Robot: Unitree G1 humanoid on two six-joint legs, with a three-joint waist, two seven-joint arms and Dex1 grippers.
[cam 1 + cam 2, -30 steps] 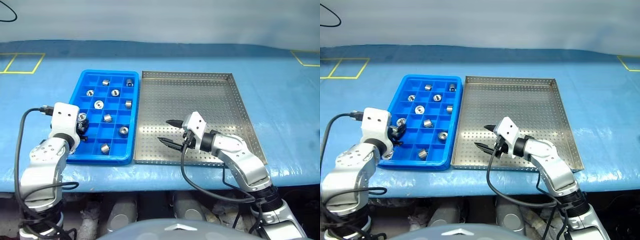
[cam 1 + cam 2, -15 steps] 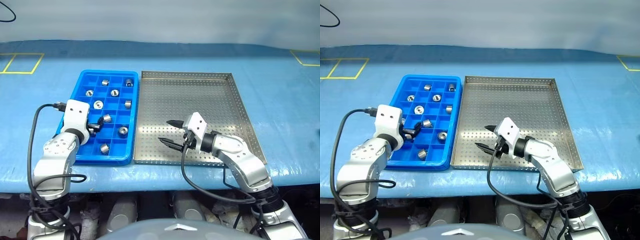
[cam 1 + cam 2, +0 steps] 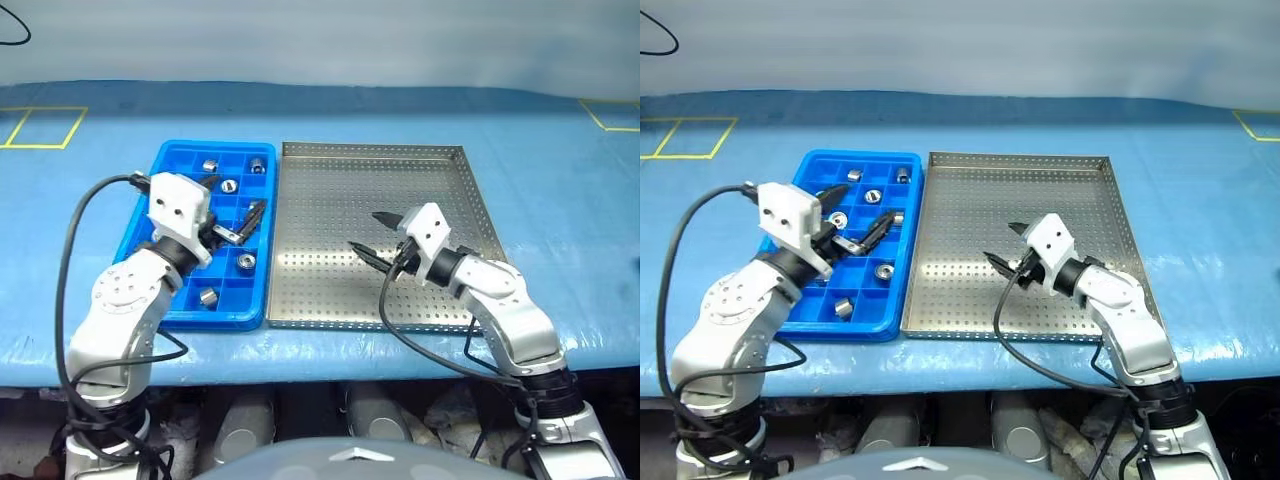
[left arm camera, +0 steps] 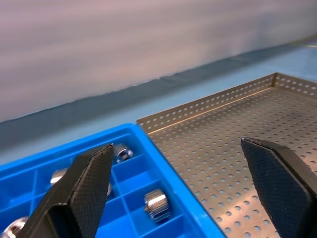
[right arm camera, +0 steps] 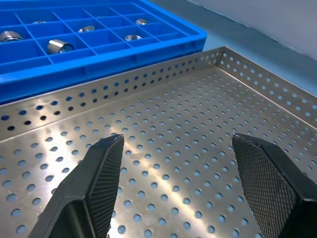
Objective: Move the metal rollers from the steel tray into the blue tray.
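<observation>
One worktop point(image 3: 560, 200) carries two trays: one blue tray point(image 3: 215, 146) and one steel tray point(image 3: 370, 185). Six rollers point(image 3: 883, 270) can be counted plainly, each in its own compartment of the blue tray. A seventh is half hidden beside a finger of the left pincer point(image 3: 232, 198); that arm may cover more. There are two pincers, left and right point(image 3: 368, 232), each with two black fingers. Two yellow taped outlines point(image 3: 40, 126) mark the far corners.

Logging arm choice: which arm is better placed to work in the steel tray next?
Right. The right gripper hangs open over the steel tray, the left gripper open above the blue tray. Yet all rollers in view lie in the blue tray, so little may remain.
</observation>
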